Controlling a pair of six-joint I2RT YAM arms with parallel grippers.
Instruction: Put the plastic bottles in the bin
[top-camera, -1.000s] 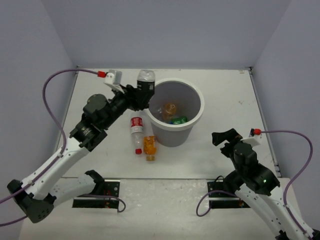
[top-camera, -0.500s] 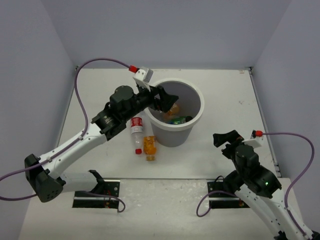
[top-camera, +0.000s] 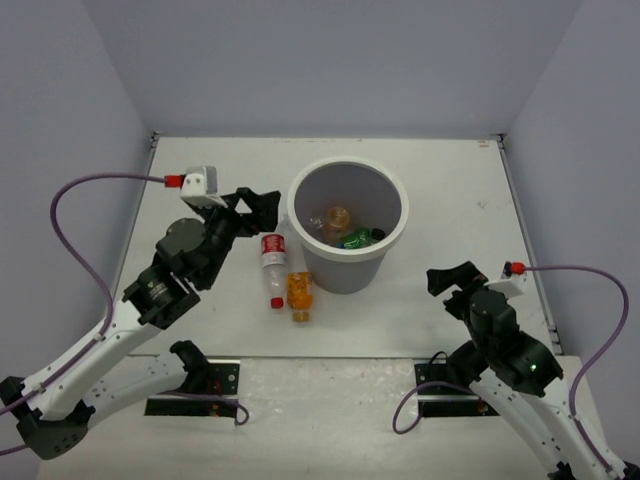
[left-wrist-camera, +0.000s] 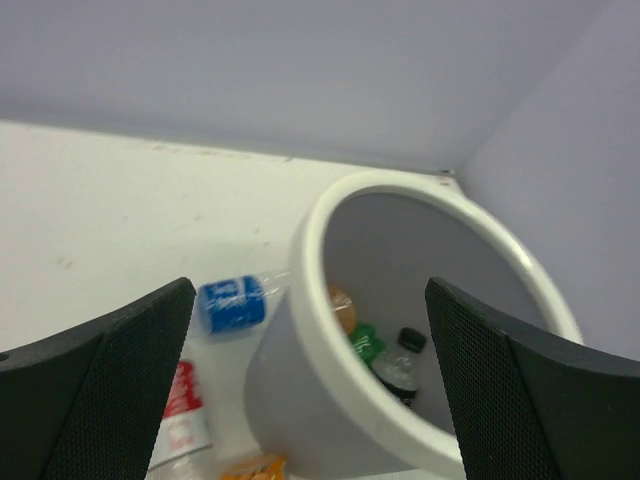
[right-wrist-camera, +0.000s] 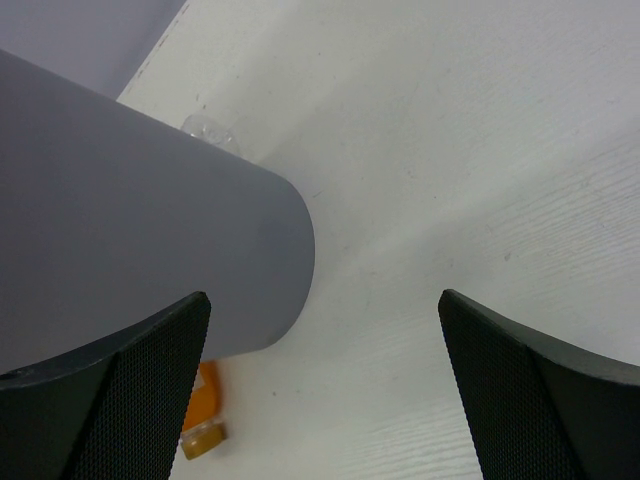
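**Both claws wide open, nothing held**

Left gripper hovers just left of the bin. Its jaws are spread wide, empty and touching nothing. Right gripper stands well to the right of the bin, jaws likewise wide and empty. Inside the bin lie an orange bottle, a green bottle and a dark-capped bottle. On the table, by the bin's left wall, lie a red-label bottle, a second orange bottle and a blue-label bottle.

White tabletop, faintly scuffed; plain pale-lilac walls on three sides; even, soft light.
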